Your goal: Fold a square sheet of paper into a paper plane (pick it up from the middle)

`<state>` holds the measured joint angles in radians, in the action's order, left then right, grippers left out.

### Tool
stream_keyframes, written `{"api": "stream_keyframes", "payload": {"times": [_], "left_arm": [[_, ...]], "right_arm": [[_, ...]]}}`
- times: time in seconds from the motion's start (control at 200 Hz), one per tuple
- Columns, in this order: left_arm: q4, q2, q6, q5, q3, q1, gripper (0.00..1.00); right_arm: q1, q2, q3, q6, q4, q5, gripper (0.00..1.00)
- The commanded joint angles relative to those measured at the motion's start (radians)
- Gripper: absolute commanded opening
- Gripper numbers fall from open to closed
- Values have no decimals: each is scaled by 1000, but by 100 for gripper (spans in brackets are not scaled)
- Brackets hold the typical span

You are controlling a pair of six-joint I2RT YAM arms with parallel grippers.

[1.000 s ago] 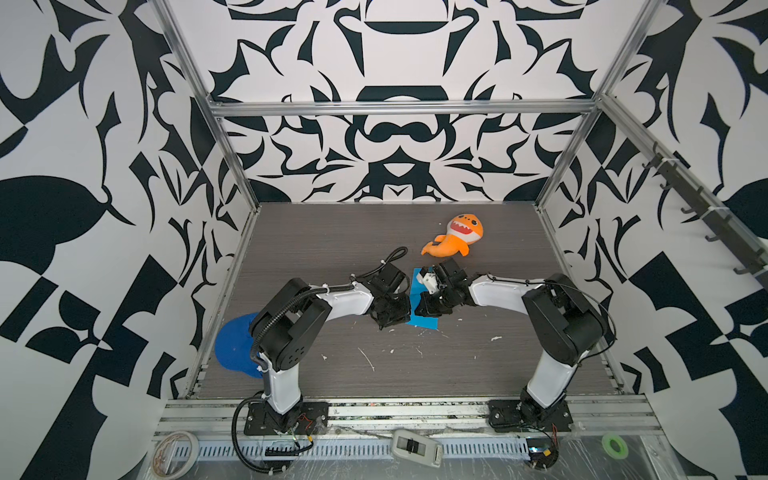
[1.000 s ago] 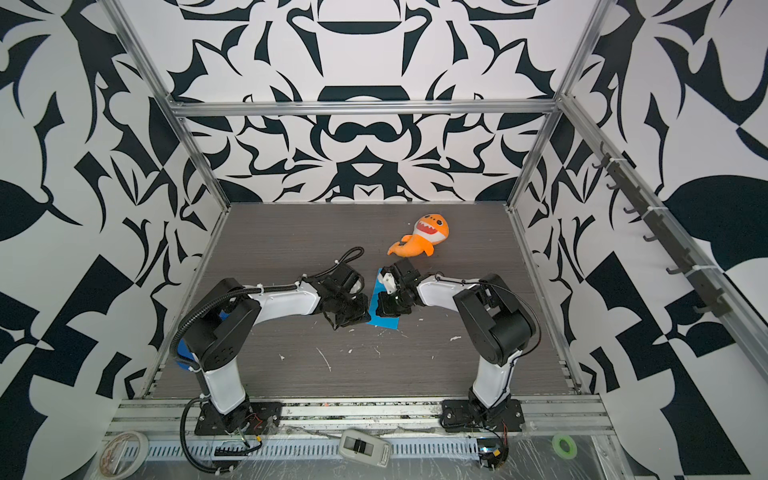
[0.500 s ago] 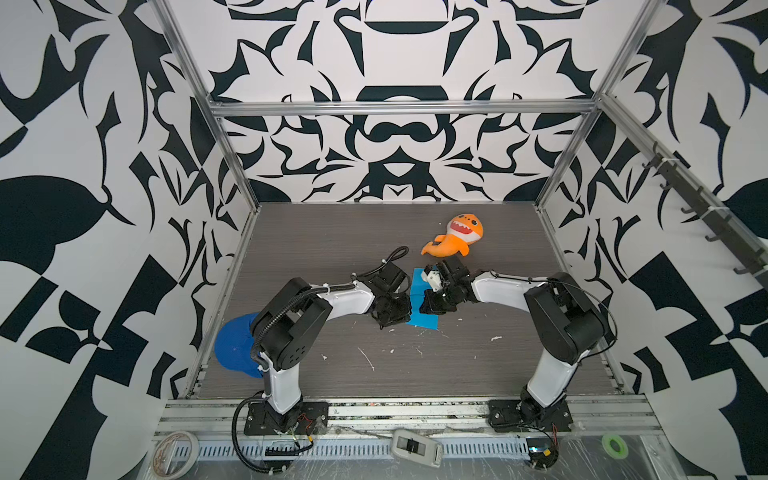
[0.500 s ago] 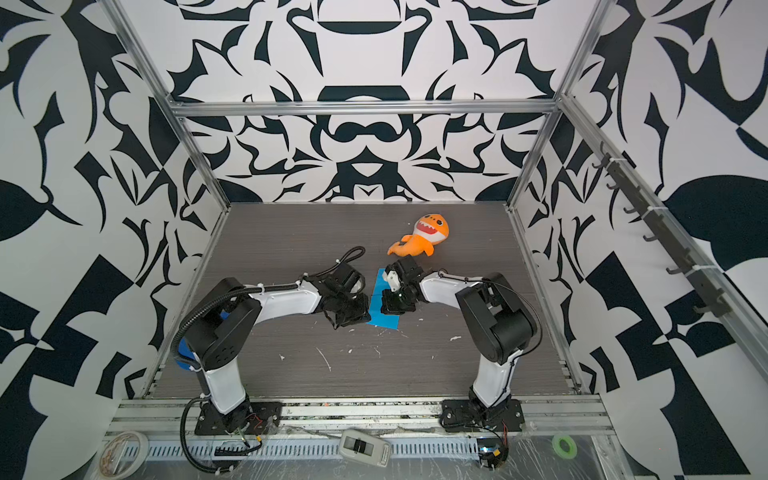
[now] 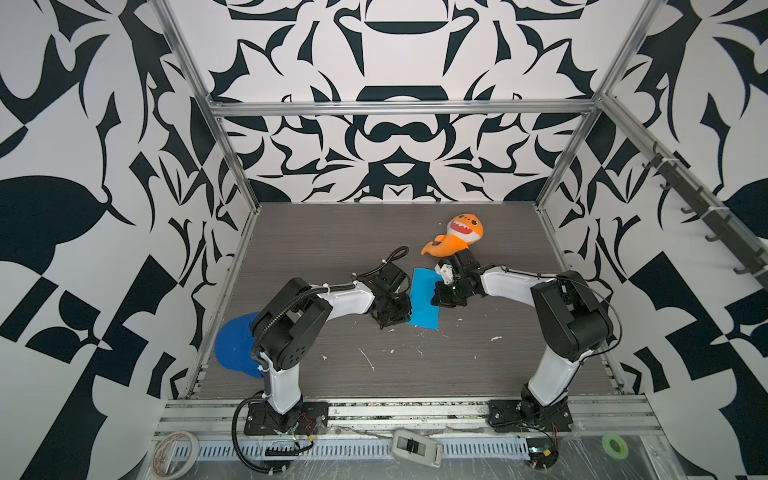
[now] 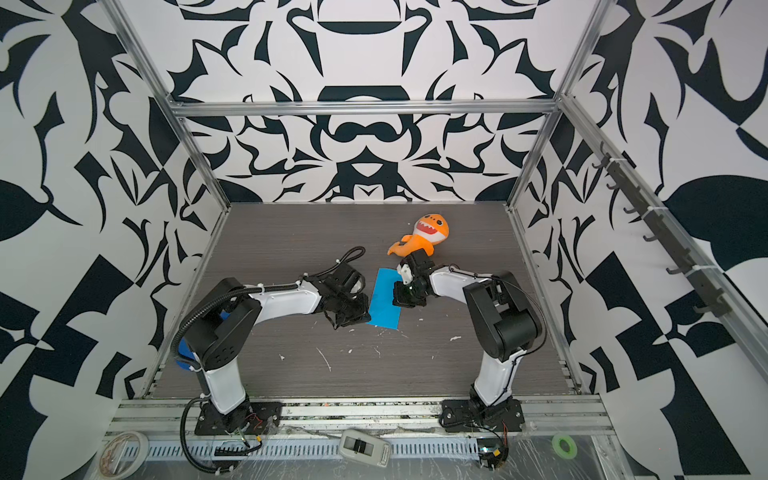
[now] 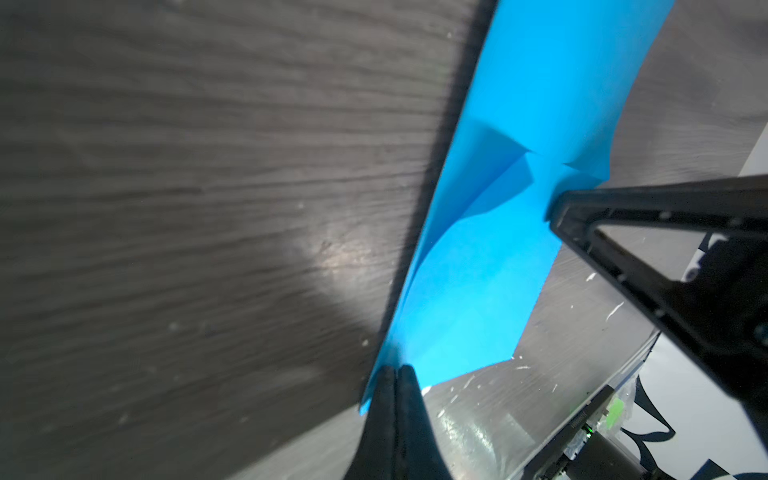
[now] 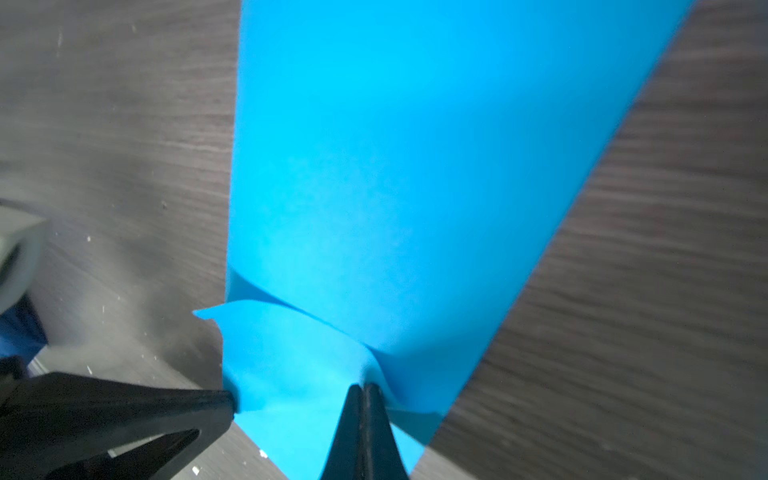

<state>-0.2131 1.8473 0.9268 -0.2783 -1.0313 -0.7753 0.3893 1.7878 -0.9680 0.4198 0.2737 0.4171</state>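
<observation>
just plain blue paper (image 5: pixel 422 300) — creased

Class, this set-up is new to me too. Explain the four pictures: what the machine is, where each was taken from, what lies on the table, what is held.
Two robot arms stand at a grey table, each ending in a two-fingered gripper. Two pictures look down from above; two close-ups come from cameras on the arms' wrists. On the table lie an orange shark plush, a dark blue disc at its edge and the bright blue square sheet of paper, folded narrower. The left gripper and the right gripper are each shut on an edge of it.
</observation>
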Motion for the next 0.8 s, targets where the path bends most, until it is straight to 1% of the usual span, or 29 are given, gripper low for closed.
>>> {"api": "stream_keyframes", "payload": {"times": [0.0, 0.125, 0.235, 0.29, 0.325, 0.395, 0.5, 0.59, 0.67, 0.795], "left_arm": [[-113, 43, -1, 51, 22, -2, 0], [-111, 40, -3, 49, 27, -2, 0], [-111, 36, -4, 47, 28, -2, 0], [-109, 38, -8, 45, 27, -2, 0], [-111, 39, -9, 45, 25, -2, 0], [-110, 40, -10, 45, 22, -2, 0], [-113, 40, -14, 45, 17, -2, 0], [-113, 41, -15, 44, 13, -2, 0], [-119, 44, -19, 44, 10, -2, 0], [-124, 44, -22, 44, 5, -2, 0]], "right_arm": [[-42, -2, 0, 28, 76, -148, 2], [-83, -7, 2, 60, 89, -181, 2], [-101, -45, -9, 74, 106, -208, 2], [-99, -79, -13, 71, 109, -208, 2], [-94, -111, -4, 70, 90, -179, 2], [-65, -171, 16, 60, 54, -120, 2], [10, -212, 27, 48, 45, -96, 3], [57, -184, 18, 46, 44, -43, 3], [95, -148, -2, 44, 41, -28, 2], [114, -96, -24, 51, 22, 8, 2]]}}
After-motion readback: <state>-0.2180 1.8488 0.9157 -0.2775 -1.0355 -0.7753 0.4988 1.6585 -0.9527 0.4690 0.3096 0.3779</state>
